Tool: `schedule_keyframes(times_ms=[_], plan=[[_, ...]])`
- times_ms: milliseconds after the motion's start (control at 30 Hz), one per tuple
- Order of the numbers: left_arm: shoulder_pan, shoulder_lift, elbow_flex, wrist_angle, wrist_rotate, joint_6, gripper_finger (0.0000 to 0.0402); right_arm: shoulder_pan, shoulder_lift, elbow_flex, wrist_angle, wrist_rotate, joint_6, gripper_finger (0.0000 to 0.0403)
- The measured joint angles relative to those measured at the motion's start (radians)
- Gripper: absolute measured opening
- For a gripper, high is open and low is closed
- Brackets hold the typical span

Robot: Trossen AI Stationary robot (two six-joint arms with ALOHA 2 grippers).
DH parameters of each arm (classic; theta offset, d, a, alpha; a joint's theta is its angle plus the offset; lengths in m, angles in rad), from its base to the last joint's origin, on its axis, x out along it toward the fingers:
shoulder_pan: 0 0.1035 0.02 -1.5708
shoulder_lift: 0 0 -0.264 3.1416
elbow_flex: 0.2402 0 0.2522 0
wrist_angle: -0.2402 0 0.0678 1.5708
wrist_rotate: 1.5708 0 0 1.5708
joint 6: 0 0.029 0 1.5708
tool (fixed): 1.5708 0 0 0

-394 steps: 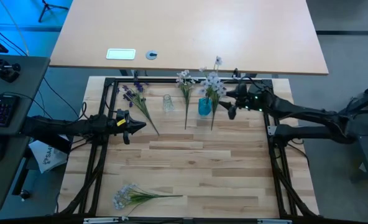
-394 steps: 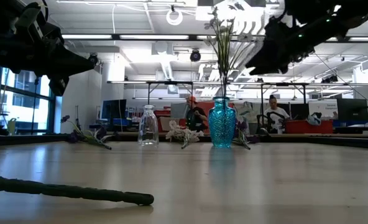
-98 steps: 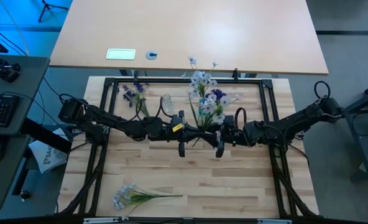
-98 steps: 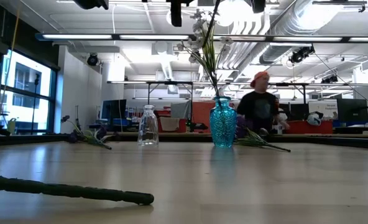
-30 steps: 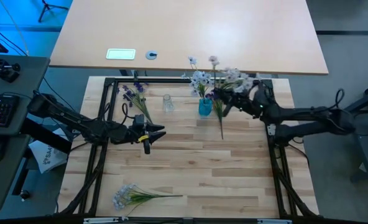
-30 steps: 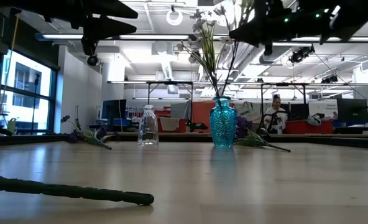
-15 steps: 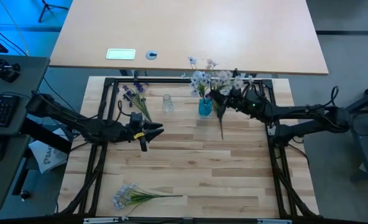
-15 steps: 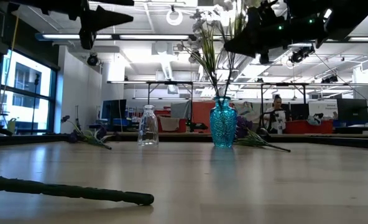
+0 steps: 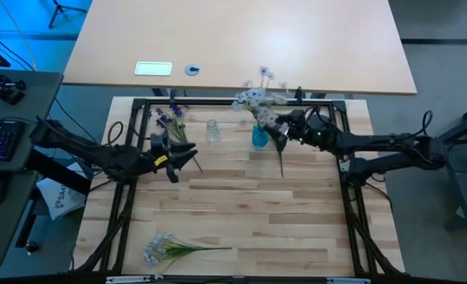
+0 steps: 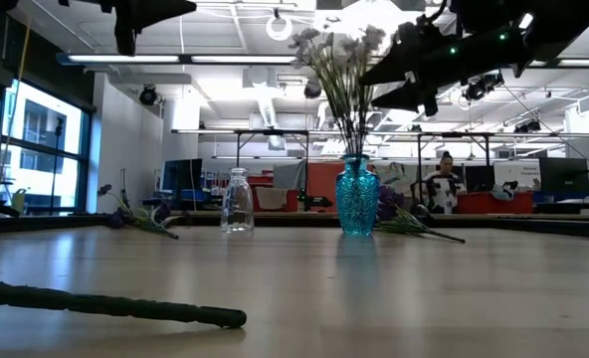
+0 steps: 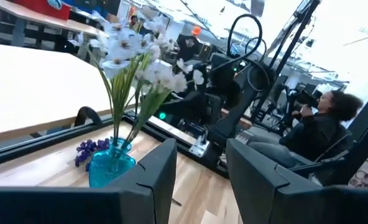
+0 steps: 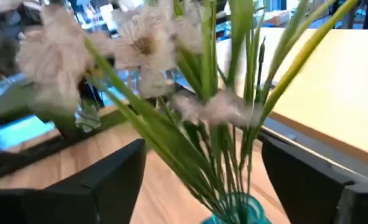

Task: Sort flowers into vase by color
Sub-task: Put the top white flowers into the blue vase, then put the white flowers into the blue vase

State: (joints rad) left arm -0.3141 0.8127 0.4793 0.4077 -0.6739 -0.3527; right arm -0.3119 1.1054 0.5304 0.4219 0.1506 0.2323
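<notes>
A blue vase [image 9: 259, 136] stands at the far middle of the table and holds several white flowers [image 9: 253, 99], their stems inside its neck. My right gripper [image 9: 274, 126] hovers open just right of these stems, above the vase; in its wrist view the stems [image 12: 221, 143] stand between its spread fingers, untouched. Purple flowers [image 9: 170, 120] lie on the table at the far left, and another purple sprig [image 9: 280, 154] lies right of the blue vase. My left gripper [image 9: 188, 158] hangs open and empty in the air, near the purple flowers.
A clear glass bottle [image 9: 212, 130] stands empty between the purple flowers and the blue vase. A white sprig [image 9: 170, 248] lies at the near left corner. A black frame [image 9: 218, 102] runs along the table's far edge. A person [image 10: 440, 177] sits in the room beyond.
My right gripper has opened and let go of a white sprig, which now stands in the blue vase; its blossoms have swung toward the table's left, joining the others. My left gripper has risen and drifted toward the far left, nearer the purple flowers.
</notes>
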Motion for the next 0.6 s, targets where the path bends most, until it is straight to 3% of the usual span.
schedule_keyframes(times_ms=[300,433,600], plan=[[0.000,-0.060,0.000,-0.072,-0.001,0.035,0.0127,-0.003,-0.213,0.000,-0.193,0.041,-0.019,0.0334],[0.000,-0.065,0.007,-0.128,-0.093,0.049,0.0127,0.001,-0.333,0.000,-0.304,0.031,0.041,0.0334],[0.001,-0.029,0.087,-0.313,-0.073,0.043,0.0126,0.034,-0.435,0.000,-0.369,-0.038,0.188,0.0334]])
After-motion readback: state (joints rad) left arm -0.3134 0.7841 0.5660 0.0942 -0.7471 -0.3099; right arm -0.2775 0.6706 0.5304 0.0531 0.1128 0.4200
